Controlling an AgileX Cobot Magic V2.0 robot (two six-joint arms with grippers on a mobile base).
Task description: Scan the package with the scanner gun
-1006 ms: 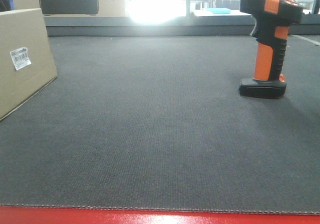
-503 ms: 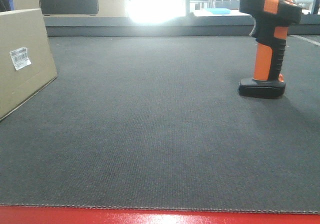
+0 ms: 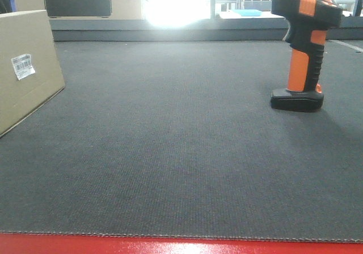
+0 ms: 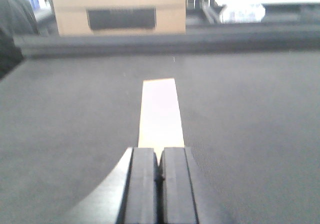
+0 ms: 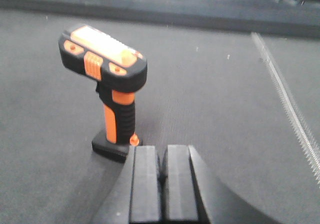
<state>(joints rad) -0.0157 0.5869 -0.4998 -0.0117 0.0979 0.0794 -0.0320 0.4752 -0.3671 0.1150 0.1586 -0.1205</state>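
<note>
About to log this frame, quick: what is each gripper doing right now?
Left gripper: closed, holding nothing.
Right gripper: closed, empty, just behind the scanner gun.

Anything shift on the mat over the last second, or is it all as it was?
Nothing visibly changed. The scanner gun stands upright on its foot on the right of the mat, and the package sits at the left edge with its label facing the camera, both where they were. No gripper has taken hold of either.

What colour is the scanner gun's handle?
Orange, with a black ribbed grip along one side; the scanner gun shows it best in the front-facing view.
</note>
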